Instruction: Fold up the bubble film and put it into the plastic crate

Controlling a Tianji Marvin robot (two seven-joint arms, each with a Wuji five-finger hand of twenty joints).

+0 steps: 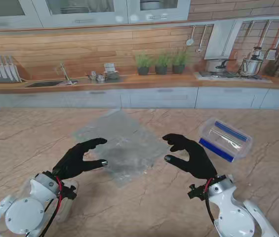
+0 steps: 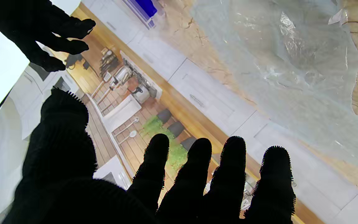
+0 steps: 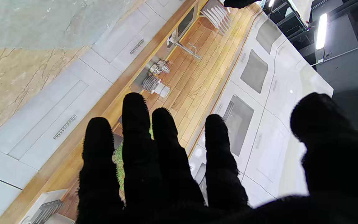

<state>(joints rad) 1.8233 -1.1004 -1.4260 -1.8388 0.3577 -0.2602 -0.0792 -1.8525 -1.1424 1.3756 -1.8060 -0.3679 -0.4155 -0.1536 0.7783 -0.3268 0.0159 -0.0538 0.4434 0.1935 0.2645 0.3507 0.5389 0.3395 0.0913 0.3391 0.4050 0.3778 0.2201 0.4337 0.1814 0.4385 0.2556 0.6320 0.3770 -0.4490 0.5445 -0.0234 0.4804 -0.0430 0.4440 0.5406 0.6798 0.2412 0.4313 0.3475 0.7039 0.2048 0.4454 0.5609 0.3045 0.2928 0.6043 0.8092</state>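
Stand view: film (image 1: 119,145) lay flat on the surface (image 1: 25,143) between both hands — left hand (image 1: 80,158) and right hand (image 1: 188,154), fingers spread, gripping nothing — crate (image 1: 224,139) to the right.

No legible text, label, brand, number or sign appears in any view. The clear plastic crate with blue lid strips (image 1: 224,139), at about 2 o'clock on the marble-patterned surface (image 1: 144,197), bears no readable marking; neither does the translucent bubble film (image 1: 119,146).
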